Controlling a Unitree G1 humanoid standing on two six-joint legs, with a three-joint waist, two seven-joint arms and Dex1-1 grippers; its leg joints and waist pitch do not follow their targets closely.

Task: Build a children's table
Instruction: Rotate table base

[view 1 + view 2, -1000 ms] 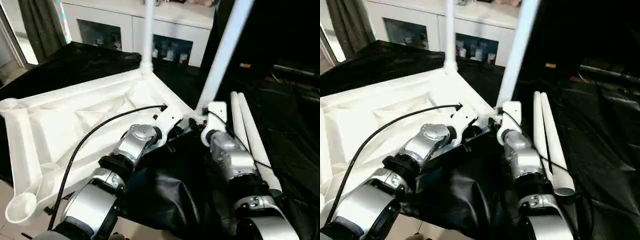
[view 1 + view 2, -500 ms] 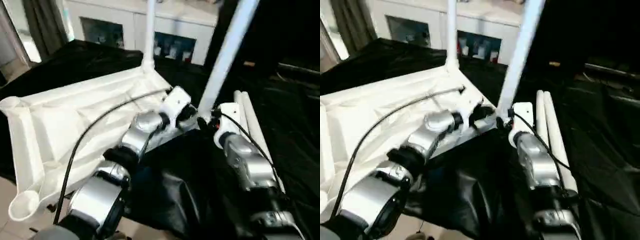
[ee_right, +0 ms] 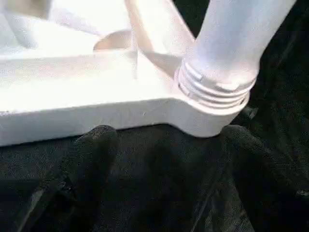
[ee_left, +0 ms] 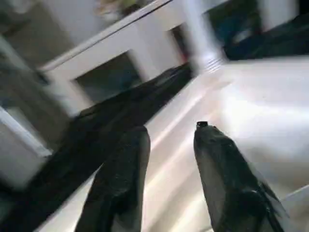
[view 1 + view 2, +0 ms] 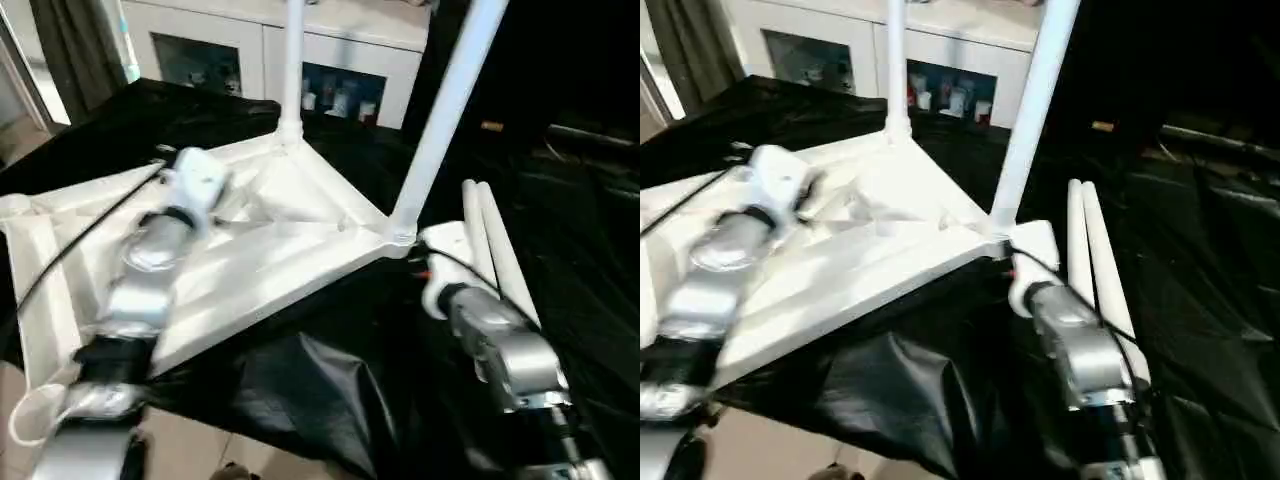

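Two white legs (image 5: 452,112) already stand up out of the corner sockets of the white table top (image 5: 250,260), which lies upside down with its ribbed underside up on the black-draped work surface (image 5: 560,250); its long axis runs from the surface's near left edge away toward the far middle. One leg rises straight from the far corner, while the one in the nearer right corner leans to the right. Two more loose legs (image 5: 495,260) lie side by side on the black cloth just right of that corner, pointing lengthwise away from the robot. Over the ribbed underside near the top's left part, the left gripper (image 4: 169,145) hovers with fingers spread and nothing between them. At the near right corner, the right gripper (image 3: 166,140) sits just beside the socket, fingers apart and empty.
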